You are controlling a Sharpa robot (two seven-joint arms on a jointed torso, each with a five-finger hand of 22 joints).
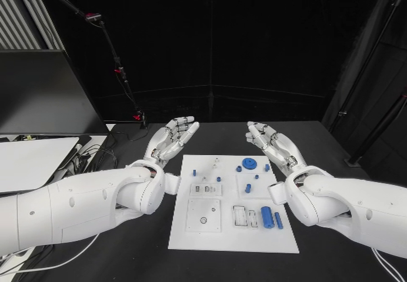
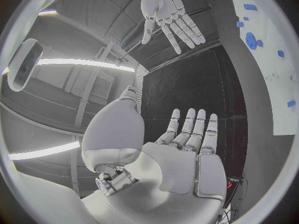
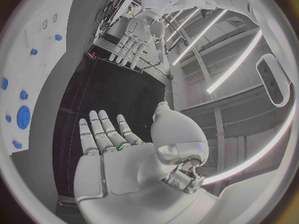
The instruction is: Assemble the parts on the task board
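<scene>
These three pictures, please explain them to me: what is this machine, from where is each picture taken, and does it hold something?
It is a robot with two white arms, each ending in a white hand. The square picture comes from a camera on its head, looking down at a black table. The round pictures come from cameras at each wrist, behind that hand. On the table lies a white task board carrying small blue parts, such as a round disc and a cylinder. The left hand and right hand hover beyond the board, fingers spread, holding nothing.
</scene>
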